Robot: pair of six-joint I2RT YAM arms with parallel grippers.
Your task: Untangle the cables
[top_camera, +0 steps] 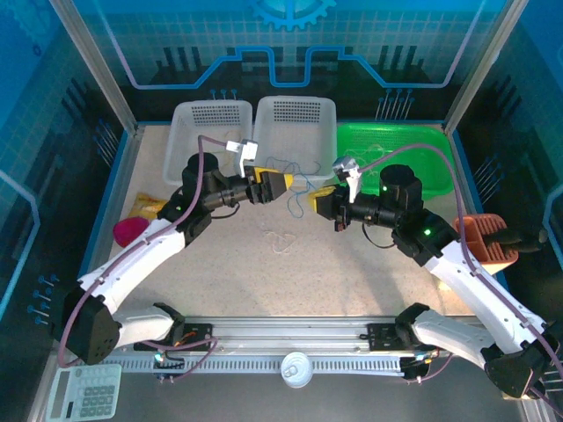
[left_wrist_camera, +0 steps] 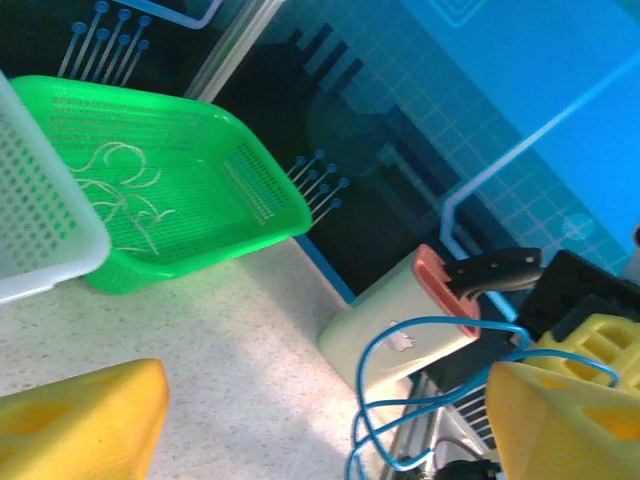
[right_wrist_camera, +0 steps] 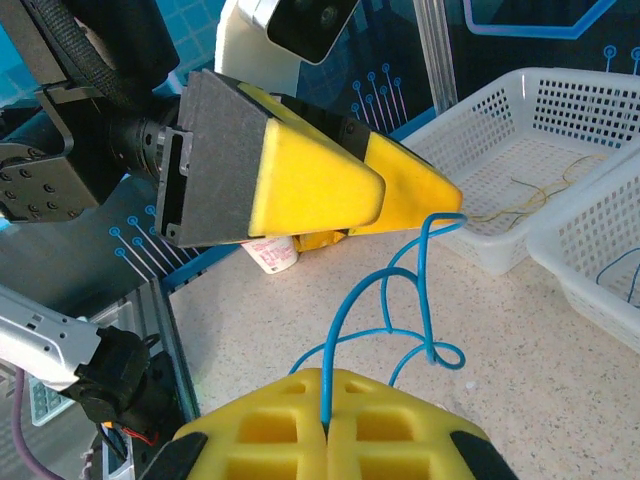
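Right wrist: both jaws closed, pinching blue cable (right_wrist_camera: pixel 385 300) ends.

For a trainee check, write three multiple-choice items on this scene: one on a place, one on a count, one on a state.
1. Where do the pale cables lie?
A. green basket
B. table
C. calculator

2. How many white baskets stand at the table's far edge?
A. one
B. two
C. four

3. How is the blue cable held?
A. lying free
B. by one end effector
C. by both end effectors

Key: 1 A, pale loops show inside the green basket. 2 B, two white baskets stand side by side. 3 B, only the right end effector pinches it.
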